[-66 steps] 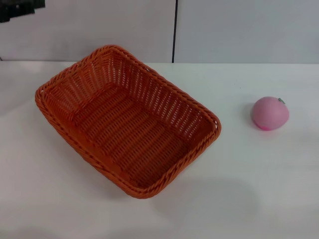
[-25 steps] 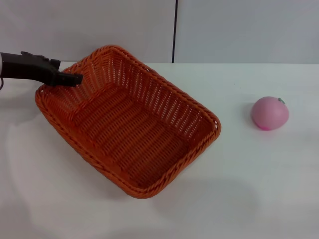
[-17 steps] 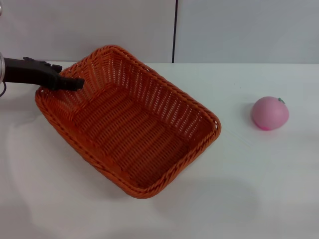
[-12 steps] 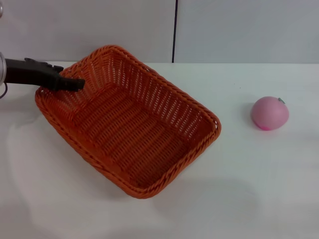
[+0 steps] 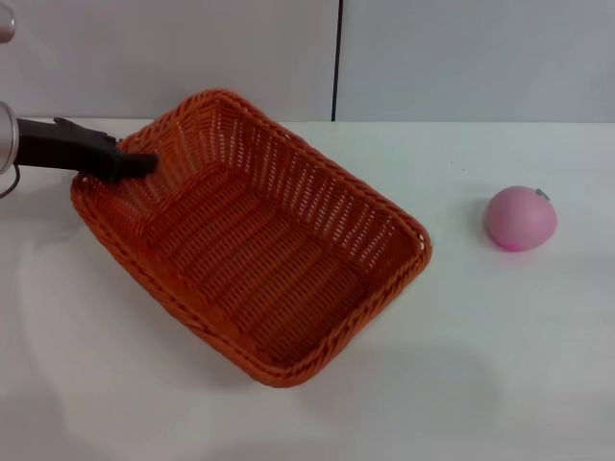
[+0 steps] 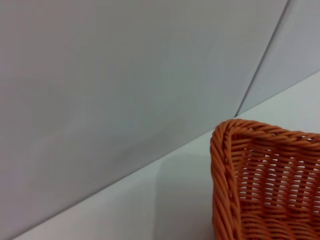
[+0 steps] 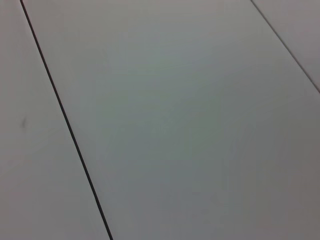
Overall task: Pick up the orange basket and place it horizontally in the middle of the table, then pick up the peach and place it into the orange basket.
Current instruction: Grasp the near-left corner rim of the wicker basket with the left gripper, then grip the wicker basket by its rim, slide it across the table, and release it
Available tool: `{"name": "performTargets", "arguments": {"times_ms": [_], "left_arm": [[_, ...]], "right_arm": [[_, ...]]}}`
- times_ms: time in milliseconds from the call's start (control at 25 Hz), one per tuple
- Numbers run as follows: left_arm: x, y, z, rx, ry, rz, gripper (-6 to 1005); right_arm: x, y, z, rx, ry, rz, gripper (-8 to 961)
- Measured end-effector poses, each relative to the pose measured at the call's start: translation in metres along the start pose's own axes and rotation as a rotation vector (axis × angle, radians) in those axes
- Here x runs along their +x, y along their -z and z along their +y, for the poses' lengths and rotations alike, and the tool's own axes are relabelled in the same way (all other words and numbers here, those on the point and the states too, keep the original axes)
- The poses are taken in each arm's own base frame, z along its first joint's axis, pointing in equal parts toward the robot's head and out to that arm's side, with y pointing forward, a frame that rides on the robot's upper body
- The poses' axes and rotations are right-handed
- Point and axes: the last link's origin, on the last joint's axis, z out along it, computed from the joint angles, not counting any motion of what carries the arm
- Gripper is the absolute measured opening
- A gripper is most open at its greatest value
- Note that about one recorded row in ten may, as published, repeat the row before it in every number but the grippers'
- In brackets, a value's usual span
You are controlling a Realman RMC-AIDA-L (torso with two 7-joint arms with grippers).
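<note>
The orange basket lies skewed on the white table, left of centre, one long side running toward the front right. My left gripper reaches in from the left and is shut on the braided rim at the basket's far left corner. That corner also fills the lower right of the left wrist view. The pink peach rests on the table well to the right of the basket, untouched. My right gripper is out of view.
A grey wall with a dark vertical seam stands behind the table's back edge. The right wrist view holds only grey panels with a dark seam.
My left arm came in from the left, lowered onto the basket's far left rim and closed there. The basket has shifted slightly to the right. The peach has not moved.
</note>
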Motion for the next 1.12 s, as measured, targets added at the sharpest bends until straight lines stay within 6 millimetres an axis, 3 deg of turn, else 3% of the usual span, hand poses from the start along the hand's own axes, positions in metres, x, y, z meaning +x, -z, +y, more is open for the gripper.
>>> {"name": "performTargets", "arguments": {"times_ms": [80, 240, 480, 600, 1120], "left_arm": [[0.0, 0.0, 0.001, -0.001, -0.002, -0.003, 565], [0.0, 0.0, 0.001, -0.006, -0.002, -0.005, 361], [-0.002, 0.0, 0.002, -0.015, 0.008, -0.007, 197], [-0.003, 0.001, 0.002, -0.019, 0.018, -0.005, 194], [-0.017, 0.032, -0.005, -0.089, 0.347, 0.056, 178]], "right_arm": [[0.0, 0.0, 0.0, 0.0, 0.0, 0.0, 825], [-0.001, 0.0, 0.0, -0.001, 0.001, -0.003, 825], [-0.001, 0.001, 0.0, 0.0, 0.001, -0.003, 824], [-0.001, 0.002, -0.001, 0.002, 0.001, -0.003, 824], [0.001, 0.0, 0.0, 0.001, -0.001, 0.003, 824]]}}
